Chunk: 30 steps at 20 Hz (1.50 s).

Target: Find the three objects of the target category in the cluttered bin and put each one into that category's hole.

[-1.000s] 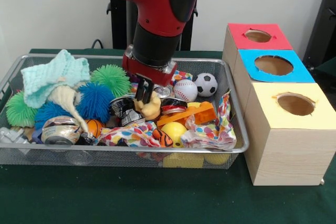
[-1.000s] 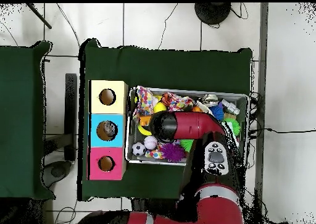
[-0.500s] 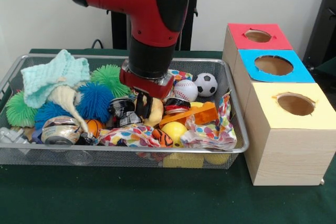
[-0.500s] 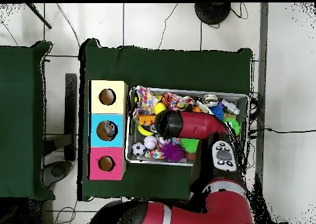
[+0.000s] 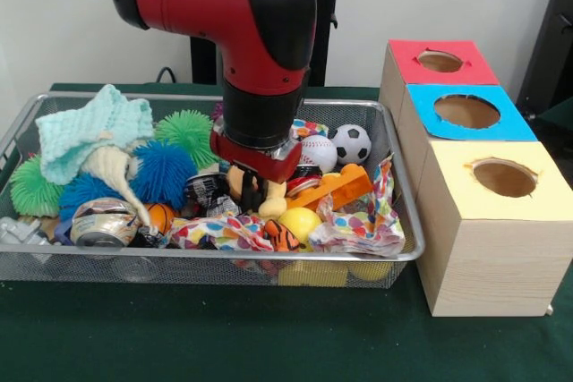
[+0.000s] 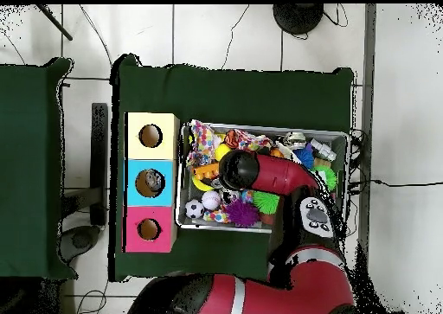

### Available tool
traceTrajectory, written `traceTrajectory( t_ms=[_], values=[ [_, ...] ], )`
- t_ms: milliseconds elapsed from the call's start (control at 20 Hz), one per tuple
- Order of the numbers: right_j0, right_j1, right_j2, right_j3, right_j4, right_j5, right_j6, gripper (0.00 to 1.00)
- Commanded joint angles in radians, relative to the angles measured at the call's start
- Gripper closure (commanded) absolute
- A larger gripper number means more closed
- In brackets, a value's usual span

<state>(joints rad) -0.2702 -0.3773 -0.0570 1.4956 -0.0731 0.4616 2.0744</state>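
Observation:
The wire mesh bin (image 5: 269, 258) stands on the green table, full of toys; it also shows in the overhead view (image 6: 260, 127). One can (image 5: 103, 224) lies at the front left. A dark can (image 5: 208, 190) lies just left of my gripper (image 5: 253, 194). A red-topped can (image 5: 304, 182) is partly hidden just right of it. My gripper is down among the clutter at the bin's middle, against a tan toy (image 5: 271, 205). The arm hides it in the overhead view. The blue-topped hole (image 5: 466, 111) is on the middle box at right, also seen from overhead (image 6: 150, 182).
A red-topped hole (image 5: 440, 61) and a yellow-topped hole (image 5: 504, 177) flank the blue one. In the bin lie a soccer ball (image 5: 352, 143), a baseball (image 5: 315, 154), green (image 5: 190, 134) and blue (image 5: 161, 172) puff balls, a mint knitted cloth (image 5: 94, 131), an orange block (image 5: 329, 192) and a dotted cloth (image 5: 358, 216).
My gripper has come lower into the bin and shifted a little toward its front, down beside the tan toy. The cans have not moved.

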Motion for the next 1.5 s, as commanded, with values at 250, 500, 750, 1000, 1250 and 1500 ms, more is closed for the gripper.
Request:
traceTrajectory(
  t_ms=[250, 500, 750, 1000, 1250, 1500],
  values=[
    [-0.005, 0.194, 0.14, 0.092, 0.093, 0.079, 0.099, 1.0],
    [0.004, 0.175, 0.126, 0.118, 0.113, 0.098, 0.106, 1.0],
    [0.012, 0.158, 0.118, 0.132, 0.132, 0.131, 0.118, 1.0],
    [0.007, 0.15, 0.121, 0.136, 0.152, 0.179, 0.109, 1.0],
    [0.006, 0.141, 0.125, 0.16, 0.171, 0.176, 0.106, 1.0],
    [0.027, 0.121, 0.111, 0.185, 0.184, 0.166, 0.117, 1.0]
  ],
)
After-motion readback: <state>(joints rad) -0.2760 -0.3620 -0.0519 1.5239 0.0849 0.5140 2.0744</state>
